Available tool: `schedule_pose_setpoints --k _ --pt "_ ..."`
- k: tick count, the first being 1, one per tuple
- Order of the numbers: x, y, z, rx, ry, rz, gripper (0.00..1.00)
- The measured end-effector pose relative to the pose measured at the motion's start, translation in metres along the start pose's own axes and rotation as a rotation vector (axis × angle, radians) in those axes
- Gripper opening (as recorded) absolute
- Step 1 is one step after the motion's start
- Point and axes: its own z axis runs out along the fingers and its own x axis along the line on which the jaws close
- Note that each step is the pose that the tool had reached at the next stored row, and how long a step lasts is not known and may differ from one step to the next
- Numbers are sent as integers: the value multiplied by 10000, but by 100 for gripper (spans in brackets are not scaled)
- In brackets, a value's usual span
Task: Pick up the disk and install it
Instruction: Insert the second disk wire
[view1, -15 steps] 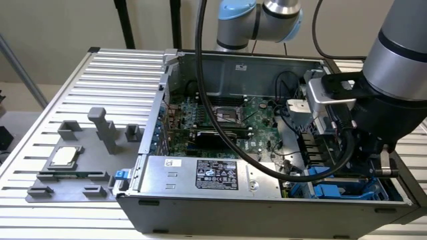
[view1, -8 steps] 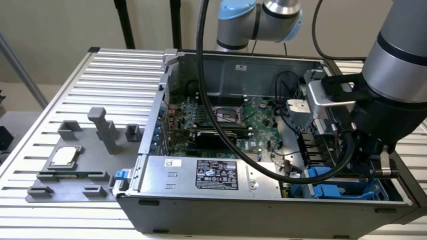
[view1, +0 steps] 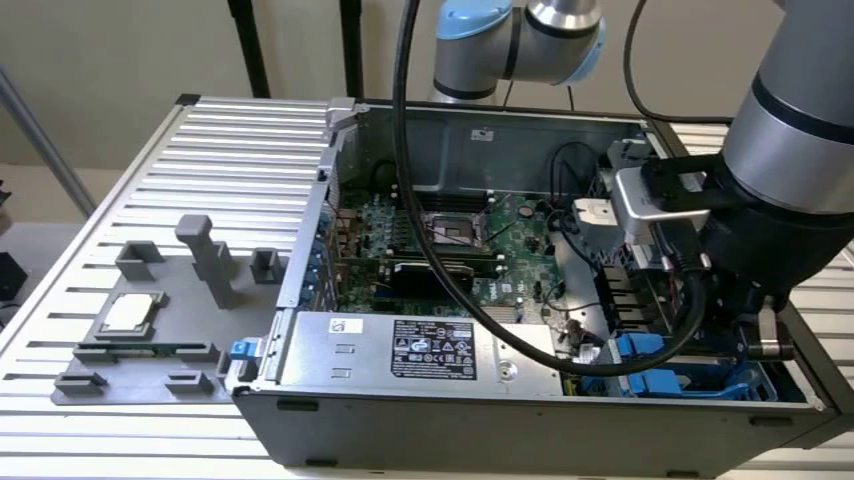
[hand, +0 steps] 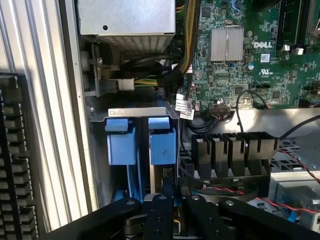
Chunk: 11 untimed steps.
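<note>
Slatted aluminium table (view1: 120, 180) held the PC case (view1: 534, 420) | gripper (hand: 167, 200) low over the drive bay, jaws pinched the disk (hand: 162, 145) | you needed it square to the bay.

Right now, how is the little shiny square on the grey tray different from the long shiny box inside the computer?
The square chip is small and flat; the long box is far bigger. The chip lies on the grey tray outside the computer case; the box sits inside it. The box carries a black label; the chip's top looks plain. Both are silver metal.
</note>
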Motion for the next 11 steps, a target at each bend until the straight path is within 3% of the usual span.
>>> schedule_pose_setpoints --k 8,9,11 --pt "36 1 24 -2 -47 -27 0" --pt "36 0 21 -4 -51 -26 100" --pt "35 -6 -14 -5 -64 -23 100"
